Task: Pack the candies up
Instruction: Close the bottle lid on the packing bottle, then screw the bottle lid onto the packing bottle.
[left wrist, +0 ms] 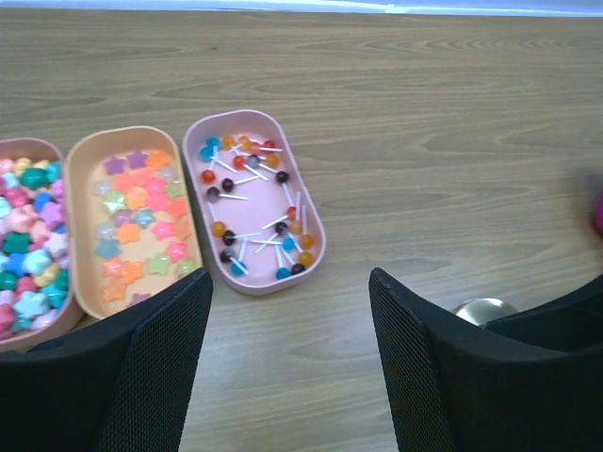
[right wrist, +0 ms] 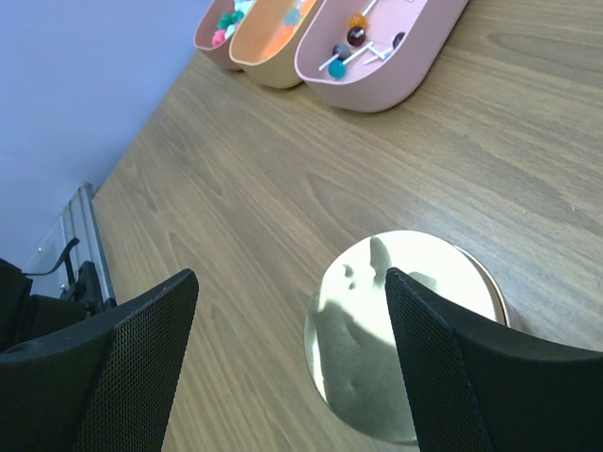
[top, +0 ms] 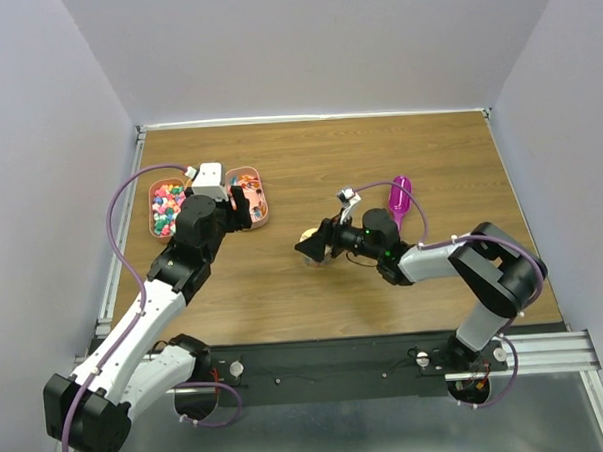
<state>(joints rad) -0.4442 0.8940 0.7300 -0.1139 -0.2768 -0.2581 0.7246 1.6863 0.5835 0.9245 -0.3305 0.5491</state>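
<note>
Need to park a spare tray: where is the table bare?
Bare: the back strip of table between the pink tray and the magenta scoop. Crowded: the trays by the left claw, the round tin at the right claw.

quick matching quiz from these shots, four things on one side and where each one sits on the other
1 lollipops
2 pastel stars
3 magenta scoop
4 round tin

a on the table beyond the right arm
b in the middle tray
c under the right fingers
d in the pink tray

Pairs: 1-d, 2-b, 3-a, 4-c
</note>
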